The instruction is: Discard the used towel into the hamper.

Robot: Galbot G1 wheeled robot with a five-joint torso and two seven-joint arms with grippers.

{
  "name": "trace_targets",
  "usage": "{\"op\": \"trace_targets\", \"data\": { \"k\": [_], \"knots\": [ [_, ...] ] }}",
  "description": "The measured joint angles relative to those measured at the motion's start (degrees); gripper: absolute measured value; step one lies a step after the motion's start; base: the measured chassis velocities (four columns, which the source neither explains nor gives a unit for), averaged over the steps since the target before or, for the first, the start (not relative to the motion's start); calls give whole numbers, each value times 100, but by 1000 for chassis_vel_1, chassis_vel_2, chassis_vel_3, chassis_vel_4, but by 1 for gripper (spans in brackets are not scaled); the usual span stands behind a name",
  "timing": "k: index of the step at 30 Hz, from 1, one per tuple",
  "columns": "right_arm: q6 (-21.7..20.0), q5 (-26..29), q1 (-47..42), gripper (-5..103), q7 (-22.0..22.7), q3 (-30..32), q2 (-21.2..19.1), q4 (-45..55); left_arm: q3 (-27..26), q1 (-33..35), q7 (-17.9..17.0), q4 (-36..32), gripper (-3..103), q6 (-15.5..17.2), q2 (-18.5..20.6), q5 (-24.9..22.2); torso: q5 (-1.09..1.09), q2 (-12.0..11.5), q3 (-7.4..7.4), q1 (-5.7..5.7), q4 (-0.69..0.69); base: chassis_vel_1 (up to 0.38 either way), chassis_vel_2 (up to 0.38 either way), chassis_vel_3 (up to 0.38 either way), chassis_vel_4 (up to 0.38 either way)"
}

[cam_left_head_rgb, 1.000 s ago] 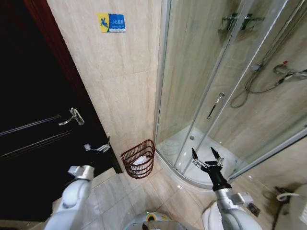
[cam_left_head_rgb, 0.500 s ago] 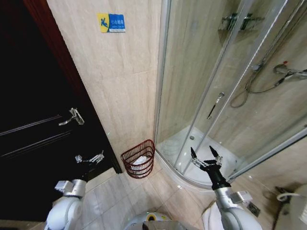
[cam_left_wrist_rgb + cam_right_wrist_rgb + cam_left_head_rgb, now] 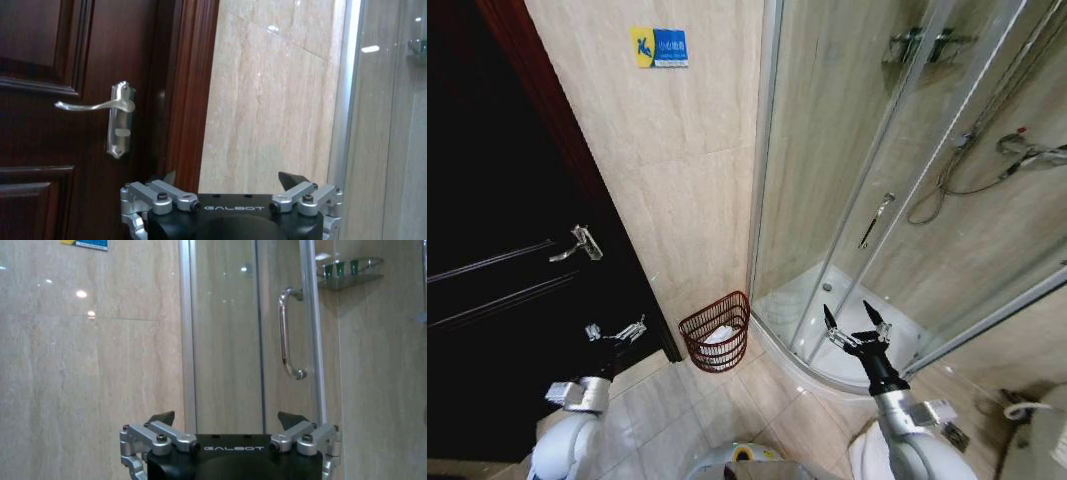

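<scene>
While the hamper (image 3: 716,331) is sitting on the floor tiles against the beige wall (image 3: 677,180), holding a white towel (image 3: 718,335), both claws are hanging empty with fingers spread apart. From the left claw (image 3: 614,332), the hamper is lying at about three o'clock, well apart; from the right claw (image 3: 857,324), at nine o'clock. The left arm is reaching up beside the dark door (image 3: 497,280), the right arm is rising in front of the shower enclosure (image 3: 877,200).
</scene>
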Motion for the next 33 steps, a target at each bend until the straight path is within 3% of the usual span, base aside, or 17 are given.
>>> {"op": "trace_targets", "data": {
  "k": [7,18,33],
  "knots": [
    [-6,-16,-5,100,5,1,-3,0,-14,-34,11,68,100,-97,12,2,0,-21,-11,-8,0,0,0,0,0],
    [-20,-30,17,100,26,-14,-9,2,37,-164,46,84,100,-307,-1,77,0,-353,-182,-169,0,0,0,0,0],
    [-53,-123,26,100,17,-16,10,-17,77,-246,114,89,100,-426,-3,15,0,-390,-205,-186,0,0,0,0,0]
  ]
}}
